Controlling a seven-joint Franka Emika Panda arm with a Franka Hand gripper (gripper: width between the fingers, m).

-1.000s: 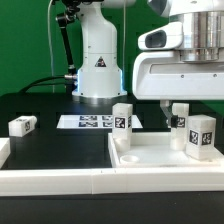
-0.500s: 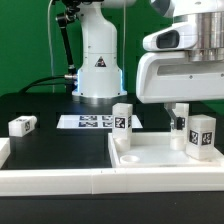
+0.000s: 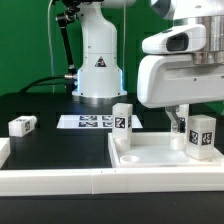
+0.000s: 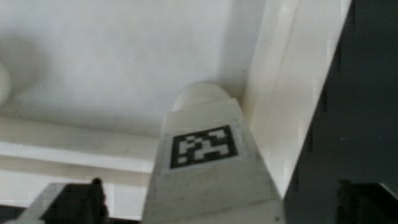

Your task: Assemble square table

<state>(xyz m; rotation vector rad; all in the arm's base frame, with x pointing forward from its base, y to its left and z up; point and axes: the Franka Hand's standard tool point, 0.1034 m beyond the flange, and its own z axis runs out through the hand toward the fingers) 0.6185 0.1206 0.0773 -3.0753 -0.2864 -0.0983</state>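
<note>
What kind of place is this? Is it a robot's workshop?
Probably a robot lab bench: a white robot arm on a black table, a marker board of printed tags, and tagged white legs standing on a tabletop.

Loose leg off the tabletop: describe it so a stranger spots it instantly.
From the white tabletop at the exterior view's right, go left past the marker board. The loose leg lies alone on the black table near that view's left edge. Unlike the upright legs on the tabletop, it lies on its side.
</note>
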